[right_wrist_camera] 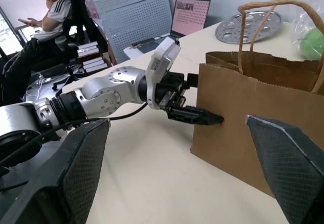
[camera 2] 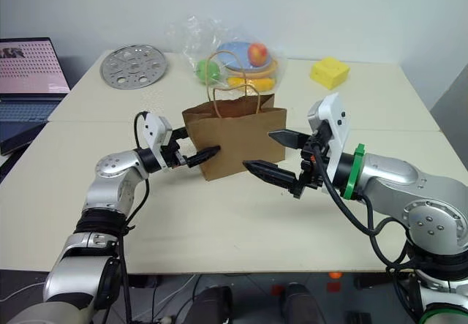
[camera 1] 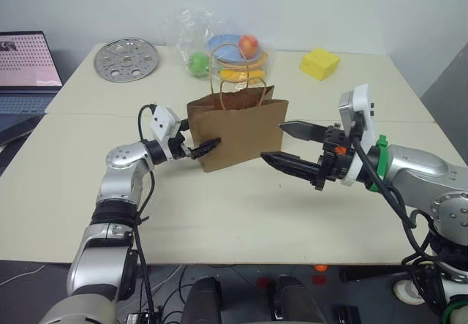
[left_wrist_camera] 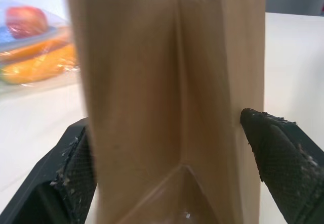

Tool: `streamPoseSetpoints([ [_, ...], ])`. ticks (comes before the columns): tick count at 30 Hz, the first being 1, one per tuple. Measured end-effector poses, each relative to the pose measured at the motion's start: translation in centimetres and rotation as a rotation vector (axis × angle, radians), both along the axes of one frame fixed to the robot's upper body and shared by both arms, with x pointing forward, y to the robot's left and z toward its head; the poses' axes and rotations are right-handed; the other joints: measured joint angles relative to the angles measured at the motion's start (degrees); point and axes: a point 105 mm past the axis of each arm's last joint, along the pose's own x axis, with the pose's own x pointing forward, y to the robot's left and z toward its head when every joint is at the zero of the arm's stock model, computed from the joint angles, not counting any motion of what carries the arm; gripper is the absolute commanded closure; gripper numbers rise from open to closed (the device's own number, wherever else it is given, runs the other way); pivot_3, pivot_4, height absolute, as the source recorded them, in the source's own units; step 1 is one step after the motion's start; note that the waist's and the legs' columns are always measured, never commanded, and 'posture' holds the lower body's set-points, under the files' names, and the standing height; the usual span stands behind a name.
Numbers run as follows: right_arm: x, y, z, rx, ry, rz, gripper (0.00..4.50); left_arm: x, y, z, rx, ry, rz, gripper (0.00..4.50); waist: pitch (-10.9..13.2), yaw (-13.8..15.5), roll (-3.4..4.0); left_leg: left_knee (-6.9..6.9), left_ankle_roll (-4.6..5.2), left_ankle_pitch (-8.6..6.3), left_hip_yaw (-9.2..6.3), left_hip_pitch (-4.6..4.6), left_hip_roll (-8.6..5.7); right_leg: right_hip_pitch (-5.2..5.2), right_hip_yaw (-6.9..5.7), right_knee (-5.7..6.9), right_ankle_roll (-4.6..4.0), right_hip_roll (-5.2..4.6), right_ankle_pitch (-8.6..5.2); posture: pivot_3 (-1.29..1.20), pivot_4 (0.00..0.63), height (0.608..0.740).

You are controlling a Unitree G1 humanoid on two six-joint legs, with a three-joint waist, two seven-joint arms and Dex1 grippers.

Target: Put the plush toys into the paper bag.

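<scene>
The paper bag stands upright near the middle of the counter, mouth up, its two loop handles rising above the rim. Its long side runs across my view, with one narrow creased end turned toward my left hand. I cannot see inside the bag from here, so I cannot tell what it holds.

My left hand is spread wide, level, its fingers straddling that narrow end, one on either side. I cannot tell whether they touch the paper.

My right hand hangs above the counter just off the bag's other end, fingers wide apart, gripping nothing.

Behind the bag lies a clear plastic bag holding wrapped fruit on a plate. Farther out are a yellow block, a perforated metal disc and a laptop.
</scene>
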Motion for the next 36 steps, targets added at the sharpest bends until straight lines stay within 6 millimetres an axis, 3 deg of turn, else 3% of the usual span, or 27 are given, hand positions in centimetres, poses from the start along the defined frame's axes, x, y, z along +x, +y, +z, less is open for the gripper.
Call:
streamPoseSetpoints([
  [3, -0.1, 0.1, -0.1, -0.002, 0.001, 0.000, 0.00, 0.2, -0.4, -0.5, 0.009, 0.011, -0.014, 0.65, 0.00, 0.00, 0.00, 0.01, 0.00, 0.00, 0.00, 0.00, -0.01, 0.00, 0.00, 0.00, 0.00, 0.00, 0.00, 0.00, 0.150, 0.740],
  [11, -0.3, 0.1, -0.1, -0.010, -0.009, -0.008, 0.00, 0.2, -0.6, -0.5, 0.009, 0.013, -0.037, 3.17, 0.00, -0.01, 0.00, 0.01, 0.00, 0.00, 0.00, -0.01, 0.00, 0.00, 0.01, 0.01, 0.00, 0.00, 0.00, 0.00, 0.150, 0.740],
  [16, -0.3, 0.0, -0.2, -0.012, -0.005, -0.012, 0.00, 0.1, -0.8, -0.5, 0.007, 0.015, -0.050, 4.48, 0.00, -0.01, 0.00, 0.02, 0.00, 0.00, 0.00, 0.00, 0.00, 0.00, 0.01, 0.01, 0.00, 0.00, 0.00, 0.00, 0.150, 0.740],
  [22, -0.3, -0.1, -0.2, -0.024, -0.008, -0.015, 0.00, 0.3, -1.1, -0.1, 0.001, 0.024, -0.064, 4.48, 0.00, -0.01, 0.00, 0.02, 0.00, 0.00, -0.02, -0.01, -0.01, 0.00, 0.00, 0.01, 0.00, 0.00, 0.00, 0.00, 0.150, 0.740],
  [26, -0.5, -0.9, 0.0, -0.074, -0.015, -0.015, 0.00, 0.4, -2.1, 1.6, -0.025, 0.020, -0.104, 4.48, 0.01, 0.10, -0.02, 0.03, 0.00, 0.00, -0.04, -0.07, -0.03, 0.00, -0.01, -0.03, 0.00, -0.01, 0.00, 0.00, 0.150, 0.740],
  [31, -1.5, -3.3, 3.0, -0.122, -0.057, -0.014, 0.00, -1.8, -5.5, 4.8, -0.023, 0.001, -0.370, 4.48, 0.04, 0.10, -0.01, -0.01, 0.01, -0.01, -0.04, -0.12, -0.04, 0.02, -0.01, -0.21, 0.00, -0.02, 0.00, 0.00, 0.150, 0.740],
  [36, -3.0, -3.4, 2.7, -0.156, -0.004, 0.040, 0.00, -3.5, -6.7, 2.8, 0.066, 0.072, -0.556, 4.48, 0.04, -0.29, -0.01, -0.04, 0.02, -0.01, -0.10, -0.06, 0.03, 0.01, -0.02, -0.13, 0.00, 0.08, 0.00, 0.00, 0.150, 0.740],
])
